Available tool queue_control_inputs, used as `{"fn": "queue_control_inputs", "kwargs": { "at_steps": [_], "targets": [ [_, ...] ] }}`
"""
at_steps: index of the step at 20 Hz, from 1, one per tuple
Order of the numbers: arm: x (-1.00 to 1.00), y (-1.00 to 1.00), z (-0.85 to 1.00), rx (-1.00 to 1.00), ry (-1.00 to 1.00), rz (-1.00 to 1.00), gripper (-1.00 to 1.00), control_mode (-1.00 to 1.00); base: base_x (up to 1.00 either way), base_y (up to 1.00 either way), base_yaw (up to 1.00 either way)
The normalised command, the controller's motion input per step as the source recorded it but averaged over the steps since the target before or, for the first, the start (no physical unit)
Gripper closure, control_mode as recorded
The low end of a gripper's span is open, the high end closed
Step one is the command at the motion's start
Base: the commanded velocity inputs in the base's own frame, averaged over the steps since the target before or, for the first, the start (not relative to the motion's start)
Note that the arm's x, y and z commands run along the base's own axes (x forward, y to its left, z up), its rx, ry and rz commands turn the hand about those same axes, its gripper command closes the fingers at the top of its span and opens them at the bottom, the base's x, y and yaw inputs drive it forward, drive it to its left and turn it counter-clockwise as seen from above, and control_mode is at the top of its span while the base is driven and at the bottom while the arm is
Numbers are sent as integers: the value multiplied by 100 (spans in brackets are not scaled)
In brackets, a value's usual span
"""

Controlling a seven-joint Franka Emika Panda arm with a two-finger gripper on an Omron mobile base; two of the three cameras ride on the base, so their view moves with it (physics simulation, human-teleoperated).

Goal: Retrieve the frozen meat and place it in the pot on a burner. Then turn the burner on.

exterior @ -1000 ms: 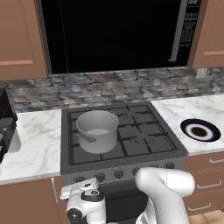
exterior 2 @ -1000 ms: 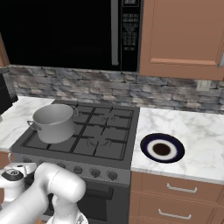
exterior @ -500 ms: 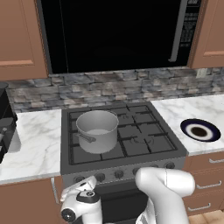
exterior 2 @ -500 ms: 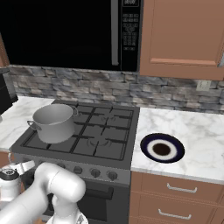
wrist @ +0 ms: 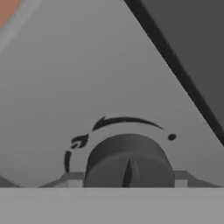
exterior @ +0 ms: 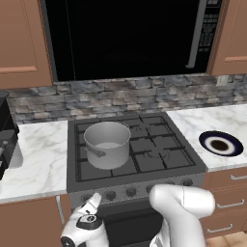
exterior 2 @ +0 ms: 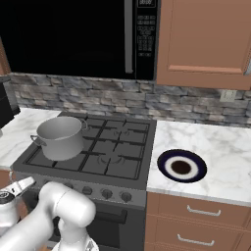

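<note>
Gripper (wrist: pixel 127 183) low at the stove's front panel, fingertips flanking a dark burner knob (wrist: pixel 129 159), grip on it unclear, pot (exterior: pixel 107 144) on the burner above and beyond the hand

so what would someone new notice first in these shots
The wide matte silver-grey metal pot sits on the front left burner of the dark gas stove, under a big black microwave. A round dark-blue-rimmed plate lies on the white marble counter right of the stove. In the hand view, the gripper sits close up against a round dark stove knob.
</note>
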Motion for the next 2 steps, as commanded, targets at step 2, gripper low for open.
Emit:
{"fn": "queue_control_inputs", "kwargs": {
  "at_steps": [2],
  "targets": [
    [0,0,-6,-35,1,0,100,-100,0,0,0]
  ]
}}
